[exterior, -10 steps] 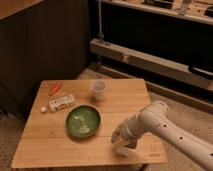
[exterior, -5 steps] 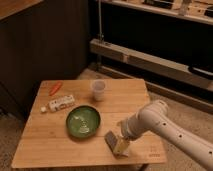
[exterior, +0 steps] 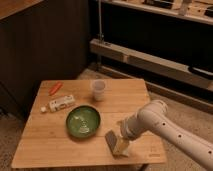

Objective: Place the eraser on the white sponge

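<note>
Your tool pinches the tilted grey-and-tan slab eraser near the wooden worktop's front edge, with open wood leftward.

Wooden table carries green plate centre, cup 12 o'clock, white packet and orange stick 10 o'clock; gripper low at 4 o'clock.

Pale gripper, low over the tan wood table. Just under it the eraser, grey face, yellowish side. Beside it a green plate; farther off, white packet, orange stick.
</note>
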### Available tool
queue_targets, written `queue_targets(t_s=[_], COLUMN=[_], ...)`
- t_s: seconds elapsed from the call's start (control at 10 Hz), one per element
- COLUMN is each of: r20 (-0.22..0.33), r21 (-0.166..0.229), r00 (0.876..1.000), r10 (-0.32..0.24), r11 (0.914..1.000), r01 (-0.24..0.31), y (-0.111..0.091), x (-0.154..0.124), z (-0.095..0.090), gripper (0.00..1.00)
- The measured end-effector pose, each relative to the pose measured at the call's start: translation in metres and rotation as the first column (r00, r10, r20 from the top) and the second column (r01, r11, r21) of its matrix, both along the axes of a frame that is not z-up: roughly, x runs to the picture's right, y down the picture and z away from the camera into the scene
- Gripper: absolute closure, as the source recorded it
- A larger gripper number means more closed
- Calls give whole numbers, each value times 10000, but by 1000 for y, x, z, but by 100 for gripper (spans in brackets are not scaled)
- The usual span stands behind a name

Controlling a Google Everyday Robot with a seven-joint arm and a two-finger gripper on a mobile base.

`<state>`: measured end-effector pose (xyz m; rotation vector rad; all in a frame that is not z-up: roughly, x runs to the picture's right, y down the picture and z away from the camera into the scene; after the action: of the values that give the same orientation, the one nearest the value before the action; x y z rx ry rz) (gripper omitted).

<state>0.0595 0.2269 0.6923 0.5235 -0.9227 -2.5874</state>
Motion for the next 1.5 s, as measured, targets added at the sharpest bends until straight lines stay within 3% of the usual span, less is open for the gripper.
queue_targets(t_s=[1.5], r20=[21], r21=[17], r00=[10000], r10=[-72], r11=[10000], r01=[72], y=[-4], x=[-10], z=[0], gripper=[20])
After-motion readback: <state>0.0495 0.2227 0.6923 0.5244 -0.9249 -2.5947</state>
